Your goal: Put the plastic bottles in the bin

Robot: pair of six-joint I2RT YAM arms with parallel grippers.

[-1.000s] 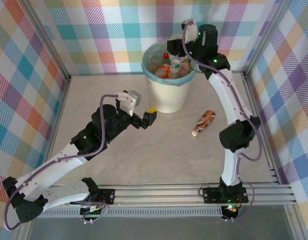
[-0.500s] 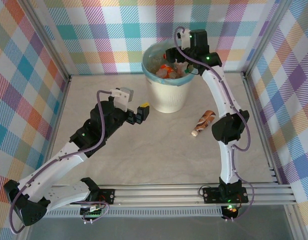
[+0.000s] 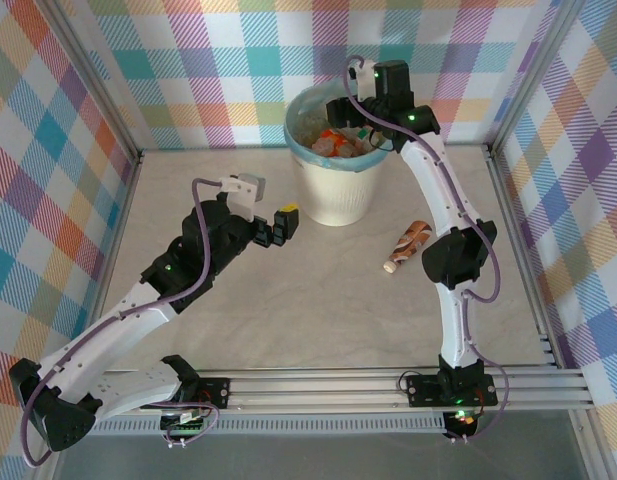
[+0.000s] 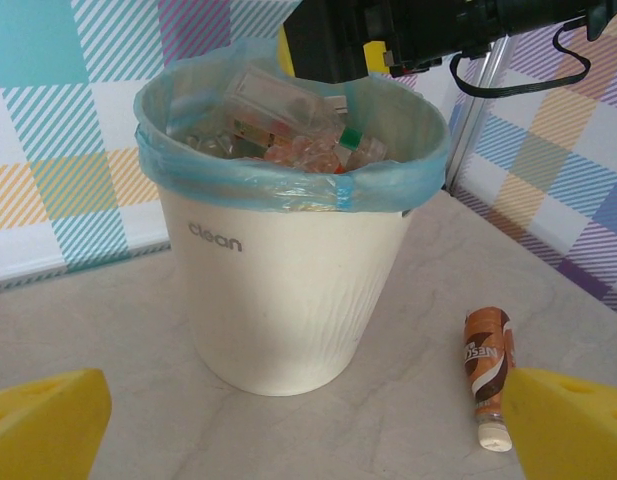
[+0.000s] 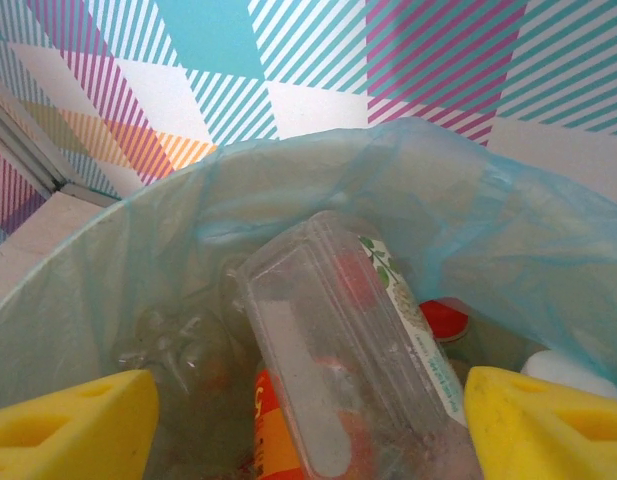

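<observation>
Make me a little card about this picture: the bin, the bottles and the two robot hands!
Bin: cream-white round wastebasket with teal liner, upright, nearly full
In the bin: clear crushed plastic bottles, piled up
On the table: brown-labelled bottle with white cap, lying on its side, right of the bin
Left gripper: open, empty, facing the bin's side
Right gripper: open, above the bin's mouth

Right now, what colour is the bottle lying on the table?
The bottle is brown-orange with a white swirl; clearest in the left wrist view.
</observation>
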